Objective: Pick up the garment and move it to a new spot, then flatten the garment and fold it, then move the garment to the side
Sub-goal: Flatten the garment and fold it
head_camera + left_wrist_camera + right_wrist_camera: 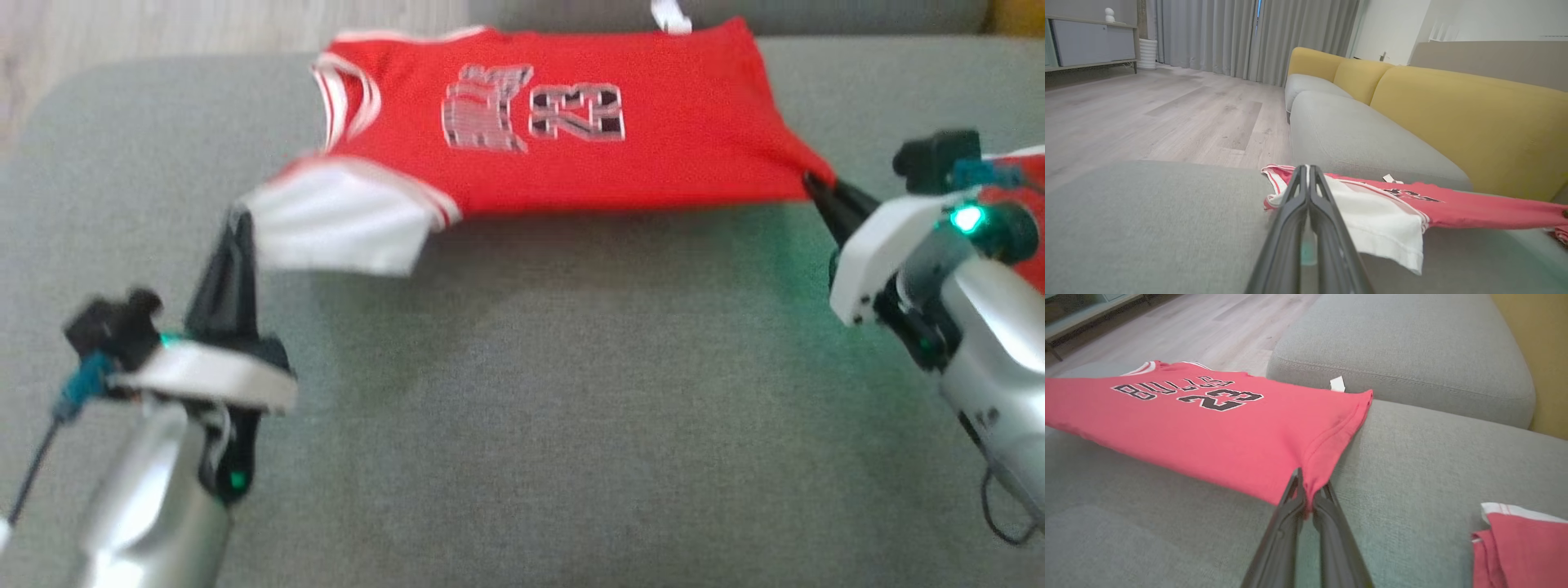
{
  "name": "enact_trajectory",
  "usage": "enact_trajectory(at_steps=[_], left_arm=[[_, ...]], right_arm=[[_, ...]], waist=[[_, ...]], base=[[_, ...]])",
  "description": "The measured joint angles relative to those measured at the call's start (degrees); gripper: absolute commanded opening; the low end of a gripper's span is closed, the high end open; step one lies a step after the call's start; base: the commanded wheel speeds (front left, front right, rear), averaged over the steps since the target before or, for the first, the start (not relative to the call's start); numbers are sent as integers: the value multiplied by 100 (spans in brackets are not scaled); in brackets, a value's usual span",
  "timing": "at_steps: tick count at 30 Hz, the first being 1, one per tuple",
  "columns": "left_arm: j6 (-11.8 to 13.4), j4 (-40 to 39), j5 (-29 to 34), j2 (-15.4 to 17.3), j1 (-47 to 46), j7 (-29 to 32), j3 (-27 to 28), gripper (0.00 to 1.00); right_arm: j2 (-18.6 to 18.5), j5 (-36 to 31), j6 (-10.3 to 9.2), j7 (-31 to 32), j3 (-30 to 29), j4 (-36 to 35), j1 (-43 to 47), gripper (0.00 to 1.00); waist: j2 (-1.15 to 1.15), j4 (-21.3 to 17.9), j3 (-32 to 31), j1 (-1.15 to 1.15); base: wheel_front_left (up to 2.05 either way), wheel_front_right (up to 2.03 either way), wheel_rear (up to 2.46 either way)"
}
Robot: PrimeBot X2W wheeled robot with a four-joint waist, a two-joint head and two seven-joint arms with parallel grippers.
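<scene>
A: In the head view, where is the garment?

B: The red short-sleeved basketball jersey with white trim (pixel 653 155) is stretched over the far part of the grey woven-fabric seat cushion (pixel 522 408). The left gripper (pixel 237 233) is clenched on the white shoulder end, and the right gripper (pixel 816 186) is clenched on the red hem corner. The near edge seems lifted, because there is a shadow under it.

A: What may go wrong?

B: I think the white end can fold under when the jersey is laid down, because it hangs loose beside the fingers.

A: And the left wrist view?

B: The left gripper (pixel 1306 173) has its two dark fingers pressed together on the edge of the white part (the bite looks very small). If the arms pull apart more, the cloth could slip out, in my judgement.

A: The right wrist view?

B: The right gripper (pixel 1306 500) pinches a bunched corner of the jersey (pixel 1229 433). The far edge lies at the seam to the next cushion, so it may drop into this gap. Also, a second red cloth with a white band (pixel 1523 539) lies near on the right. The arm could drag it when it moves the jersey to the side.
</scene>
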Motion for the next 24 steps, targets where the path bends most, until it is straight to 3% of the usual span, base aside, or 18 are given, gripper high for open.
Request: enact_trajectory(at_steps=[7,13,19,24], left_arm=[[82,-740,-84,276,1030,229,-87,0],[393,-1604,-208,424,1940,468,-83,0],[646,-2392,-266,526,2594,744,-94,0],[710,-2609,-266,557,2633,891,-134,0]], right_arm=[[-346,568,0,250,364,-667,569,0],[-672,961,0,403,403,-1200,1205,0],[-787,1163,0,425,153,-1649,1881,0],[-767,1066,0,415,-136,-1781,2065,0]], waist=[[0,-88,-500,-1],[0,-171,-875,0],[0,-221,-1076,0],[0,-250,-1024,1]], base=[[0,0,0],[0,0,0],[0,0,0],[0,0,0]])
